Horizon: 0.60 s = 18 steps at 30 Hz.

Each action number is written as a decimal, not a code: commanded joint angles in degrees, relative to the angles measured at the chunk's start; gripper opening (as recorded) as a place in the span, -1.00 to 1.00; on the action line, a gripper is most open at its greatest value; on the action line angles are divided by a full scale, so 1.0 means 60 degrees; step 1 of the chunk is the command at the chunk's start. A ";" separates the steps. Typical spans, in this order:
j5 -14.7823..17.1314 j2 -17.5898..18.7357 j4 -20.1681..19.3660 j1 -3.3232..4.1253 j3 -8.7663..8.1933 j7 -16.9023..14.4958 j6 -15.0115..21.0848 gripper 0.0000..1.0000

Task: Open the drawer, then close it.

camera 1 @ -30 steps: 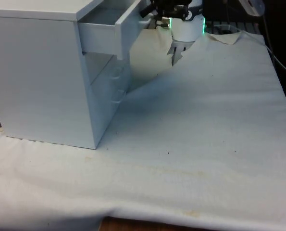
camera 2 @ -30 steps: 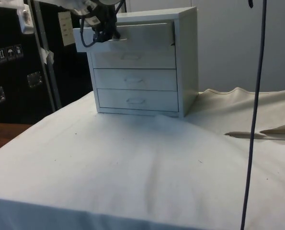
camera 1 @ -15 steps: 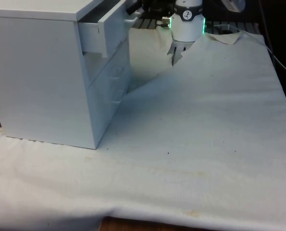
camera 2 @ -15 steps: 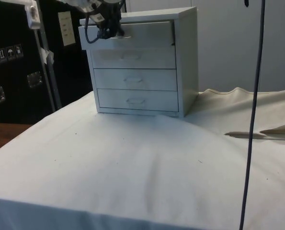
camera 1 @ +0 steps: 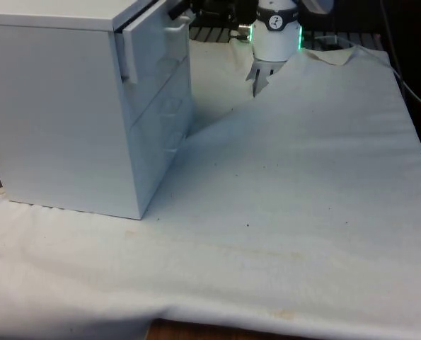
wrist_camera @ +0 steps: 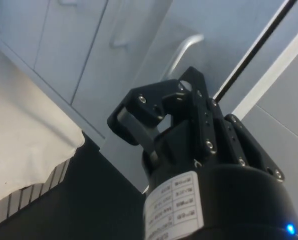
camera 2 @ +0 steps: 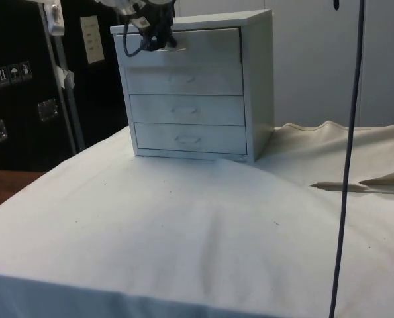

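On the white cloth [camera 1: 281, 212] the chest [camera 2: 197, 86] stood far left. Its top drawer [camera 2: 183, 46] was almost shut; my gripper [wrist_camera: 159, 107], fingers together, pressed beside the handle [wrist_camera: 181, 50]. I judged a straight, gentle push best.

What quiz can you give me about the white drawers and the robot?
1. True or false: the black tool is at the lowest drawer.
2. How many drawers does the white chest of drawers have?
3. What covers the table? A) a white cloth B) a red mat C) newspaper

Key: 1 false, it is at the top drawer; 2 four; 3 A.
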 commanded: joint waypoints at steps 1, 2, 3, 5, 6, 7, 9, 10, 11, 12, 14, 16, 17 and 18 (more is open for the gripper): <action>-0.0095 -0.0067 -0.0095 -0.0038 -0.0048 0.0029 0.0191 -1.00; -0.0095 -0.0076 -0.0105 -0.0038 -0.0076 0.0029 0.0210 -1.00; -0.0095 -0.0076 -0.0115 -0.0038 -0.0105 0.0038 0.0229 -1.00; -0.0095 -0.0076 -0.0143 -0.0038 -0.0201 0.0048 0.0306 -1.00; -0.0095 -0.0076 -0.0162 -0.0048 -0.0229 0.0048 0.0325 -1.00; 0.0000 0.0000 -0.0067 -0.0019 -0.0191 0.0010 0.0153 -1.00; -0.0095 -0.0076 -0.0172 -0.0057 -0.0277 0.0048 0.0353 -1.00; -0.0067 -0.0067 -0.0134 -0.0010 -0.0286 0.0067 0.0296 -1.00; -0.0057 -0.0057 -0.0115 0.0000 -0.0277 0.0086 0.0267 -1.00; -0.0048 -0.0057 -0.0095 0.0019 -0.0277 0.0095 0.0248 -1.00; -0.0038 -0.0048 -0.0067 0.0067 -0.0248 0.0181 0.0210 -1.00; -0.0029 -0.0048 -0.0048 0.0076 -0.0229 0.0229 0.0191 -1.00; -0.0029 -0.0057 -0.0038 0.0086 -0.0201 0.0277 0.0162 -1.00; -0.0010 -0.0076 -0.0010 0.0105 -0.0172 0.0344 0.0134 -1.00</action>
